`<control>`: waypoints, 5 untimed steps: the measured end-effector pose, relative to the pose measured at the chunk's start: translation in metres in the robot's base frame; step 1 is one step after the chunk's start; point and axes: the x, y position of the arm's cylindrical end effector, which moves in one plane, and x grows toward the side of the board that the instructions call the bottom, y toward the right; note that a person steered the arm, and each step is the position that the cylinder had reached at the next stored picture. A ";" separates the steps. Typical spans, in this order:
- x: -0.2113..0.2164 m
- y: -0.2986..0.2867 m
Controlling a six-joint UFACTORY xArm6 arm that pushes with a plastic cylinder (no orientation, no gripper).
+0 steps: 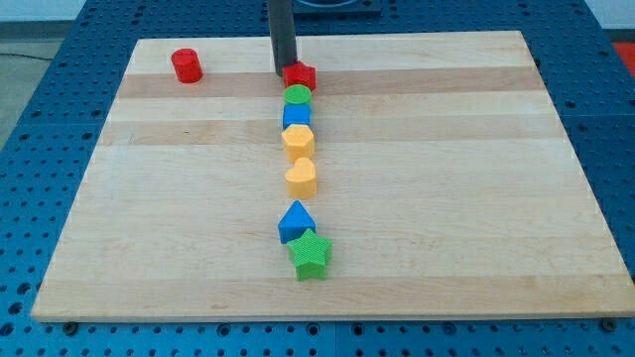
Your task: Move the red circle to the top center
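The red circle (186, 65), a short red cylinder, stands near the board's top left. My tip (285, 72) is at the view's top centre, well to the right of the red circle and touching the left side of a second red block (301, 75) of angular shape. Below that block runs a column: a green circle (297, 95), a blue block (296, 115), a yellow hexagon (298, 140), a yellow heart (301, 177), a blue triangle (296, 222) and a green star (310, 255).
The wooden board (446, 198) lies on a blue perforated table (40, 119). The column of blocks runs down the board's middle from top centre to near the bottom edge.
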 end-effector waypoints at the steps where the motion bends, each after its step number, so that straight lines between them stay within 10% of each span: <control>1: 0.000 0.013; 5: 0.023 -0.186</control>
